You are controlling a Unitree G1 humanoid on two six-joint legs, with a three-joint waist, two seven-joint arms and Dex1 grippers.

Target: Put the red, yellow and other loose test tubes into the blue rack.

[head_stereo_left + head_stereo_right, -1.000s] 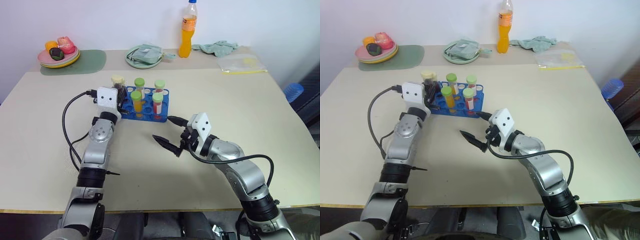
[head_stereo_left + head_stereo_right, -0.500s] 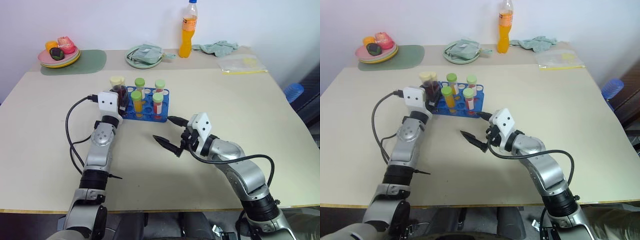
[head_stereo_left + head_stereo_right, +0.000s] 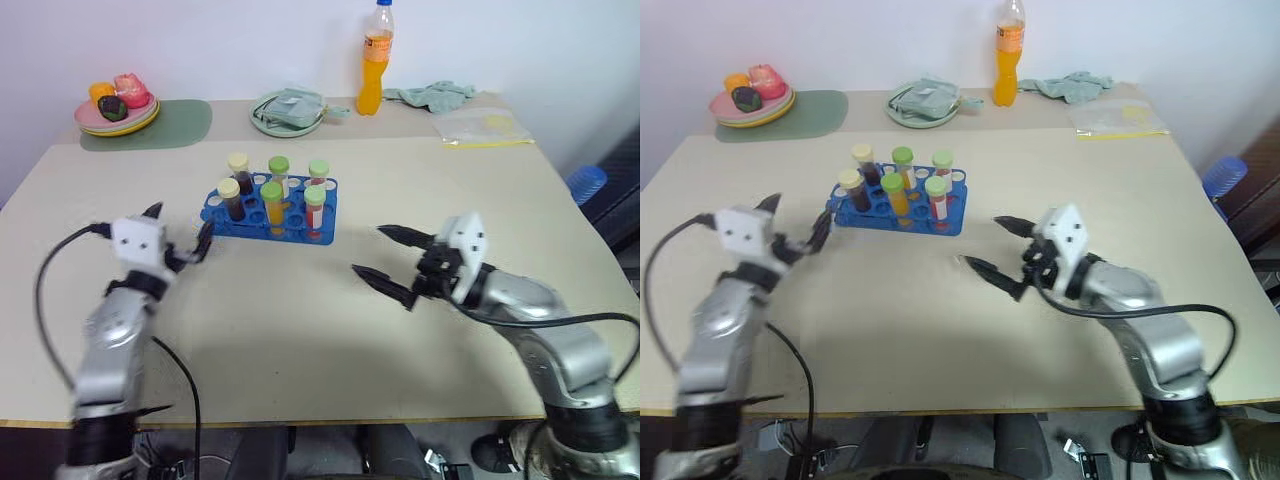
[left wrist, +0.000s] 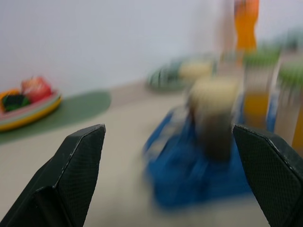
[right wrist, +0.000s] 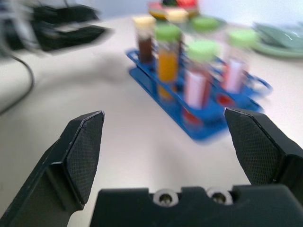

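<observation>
The blue rack (image 3: 268,214) stands on the table's middle-left with several capped test tubes upright in its holes. Among them are a dark brown tube with a cream cap (image 3: 230,199) at the front left corner, a yellow-orange one with a green cap (image 3: 272,205) and a red one with a white label (image 3: 315,210). My left gripper (image 3: 180,225) hangs open to the left of the rack, apart from it and holding nothing. My right gripper (image 3: 368,250) is open and bare to the right of the rack, pointing toward it. The left wrist view shows the brown tube (image 4: 213,123) standing in the rack (image 4: 189,179).
Along the far edge stand a tall orange drink bottle (image 3: 375,60), a pale green plate (image 3: 262,118) with a cloth on it, a fruit plate (image 3: 117,118) on a green mat (image 3: 175,128), a crumpled cloth (image 3: 432,95) and a plastic bag (image 3: 485,127).
My left gripper has opened, left the dark brown tube standing in the rack, and drawn back to the left. My right gripper has moved to the right, still open.
</observation>
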